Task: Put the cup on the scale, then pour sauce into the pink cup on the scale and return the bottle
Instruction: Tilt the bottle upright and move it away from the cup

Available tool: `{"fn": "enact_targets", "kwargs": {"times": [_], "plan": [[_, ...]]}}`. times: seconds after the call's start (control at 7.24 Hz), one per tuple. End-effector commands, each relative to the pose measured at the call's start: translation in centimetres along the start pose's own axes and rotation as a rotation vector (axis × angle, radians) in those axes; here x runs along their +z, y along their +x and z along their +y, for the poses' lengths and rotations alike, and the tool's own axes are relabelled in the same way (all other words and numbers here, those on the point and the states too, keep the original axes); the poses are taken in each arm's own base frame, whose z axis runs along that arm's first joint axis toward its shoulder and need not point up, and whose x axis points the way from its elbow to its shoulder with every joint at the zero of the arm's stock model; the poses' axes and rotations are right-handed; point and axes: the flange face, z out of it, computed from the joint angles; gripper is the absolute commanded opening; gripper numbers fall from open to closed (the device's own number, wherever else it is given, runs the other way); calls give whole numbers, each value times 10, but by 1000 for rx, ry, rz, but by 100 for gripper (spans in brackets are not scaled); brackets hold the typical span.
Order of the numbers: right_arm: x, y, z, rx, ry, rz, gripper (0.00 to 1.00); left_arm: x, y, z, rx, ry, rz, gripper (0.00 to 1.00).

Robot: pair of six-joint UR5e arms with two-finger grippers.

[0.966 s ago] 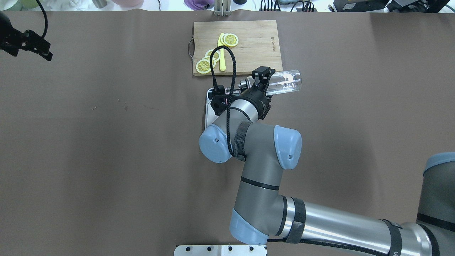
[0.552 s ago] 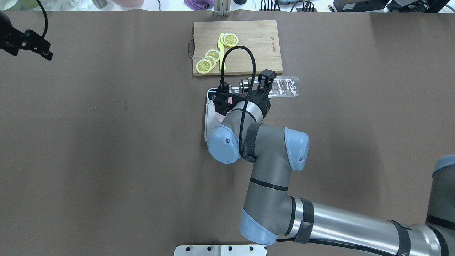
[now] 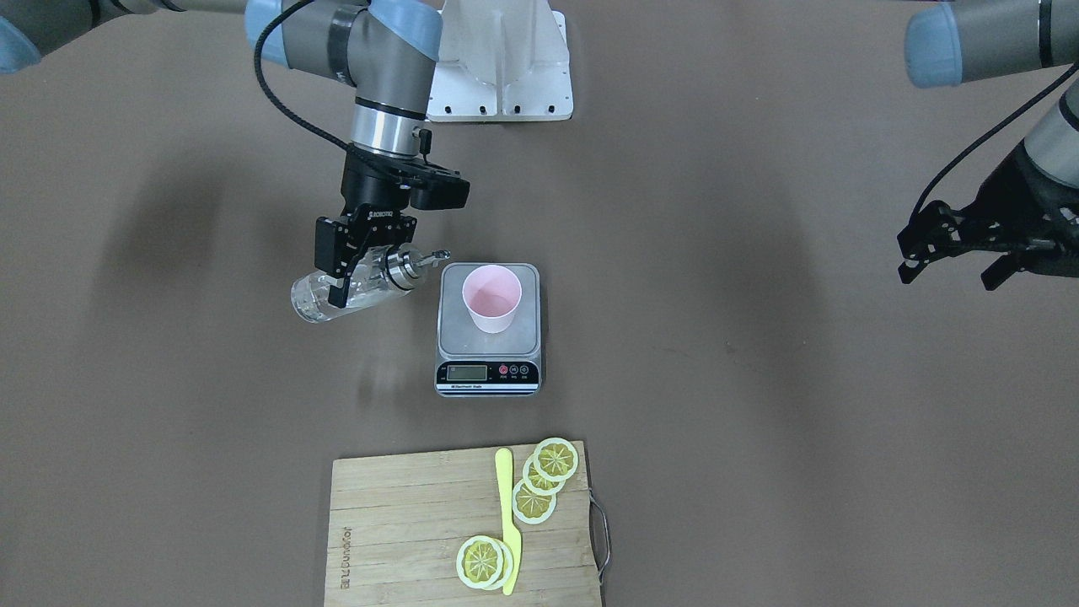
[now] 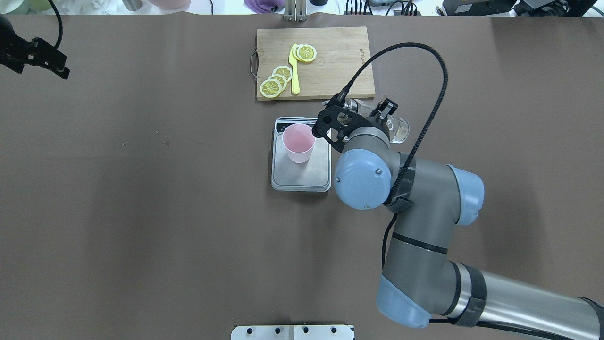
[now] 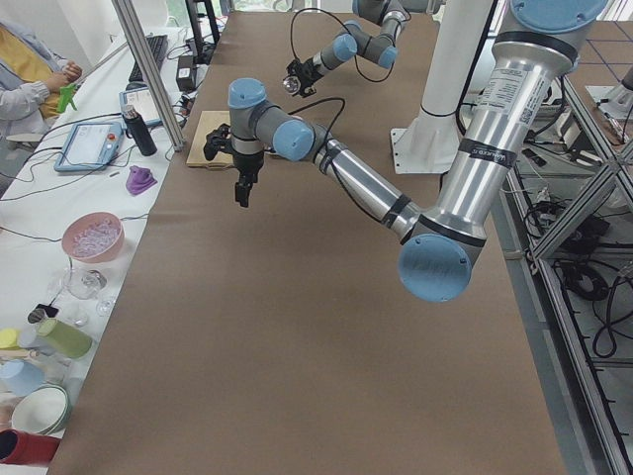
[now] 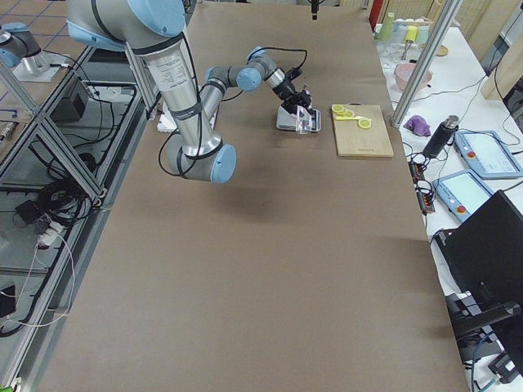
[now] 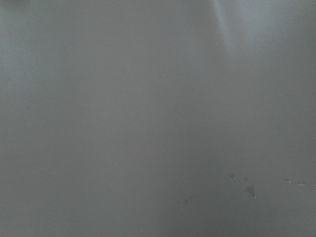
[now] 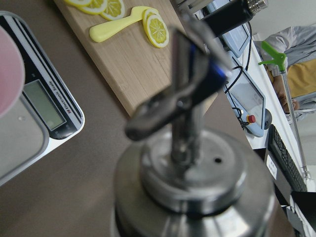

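We see the right gripper clamped across the bottle, its jaws closed on the clear glass body just behind the metal pourer cap. The bottle hangs above the table, tipped nearly flat. Its spout points toward the scale and ends by the scale's edge on the robot's right, short of the cup. The cup stands upright on the steel platform, near its middle, touching nothing else. How much sauce is in the bottle or the cup we cannot make out; the liquid is colourless and the views are too coarse. Beyond the scale, on the side away from the robot, lies a wooden cutting board with lemon slices and a yellow knife on it. The left gripper hovers far off on the robot's left side, its jaws spread apart with nothing between them.
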Motion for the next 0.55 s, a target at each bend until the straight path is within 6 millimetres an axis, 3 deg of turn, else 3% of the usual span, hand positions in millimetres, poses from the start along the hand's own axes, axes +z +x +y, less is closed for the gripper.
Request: {"fn": "enact_targets", "kwargs": {"times": [0.0,0.41], "plan": [[2,51,9,144,-17,-117,0,0,0,0,-1,0,0,97],[37,112,97,398,112,-247,0,2,-1,0,-4,-3,-3,97]]}}
